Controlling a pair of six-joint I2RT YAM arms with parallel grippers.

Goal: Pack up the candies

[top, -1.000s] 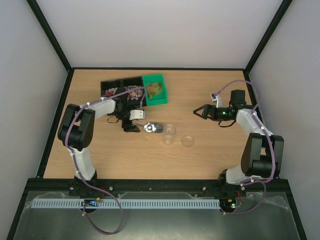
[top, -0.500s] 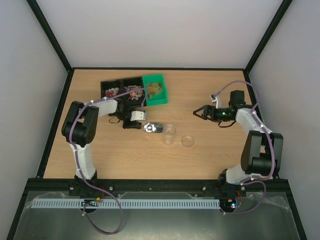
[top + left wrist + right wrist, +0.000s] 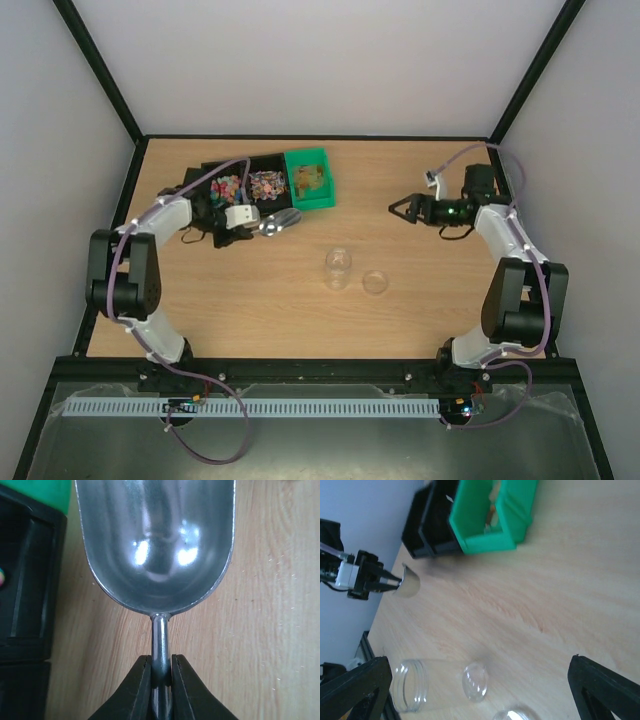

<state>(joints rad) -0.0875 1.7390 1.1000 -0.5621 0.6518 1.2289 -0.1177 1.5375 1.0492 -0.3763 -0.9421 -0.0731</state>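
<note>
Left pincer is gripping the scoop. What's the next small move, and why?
Probably carry the scoop over the black tray and dip it into the candies: the left pincer is shut on its handle, and its bowl is empty.

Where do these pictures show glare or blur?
Left wrist view: two bright glare spots inside the metal scoop, and the grain of the table is sharp. Right wrist view: the green bin looks soft. Top view: even light, no hard shadows.
</note>
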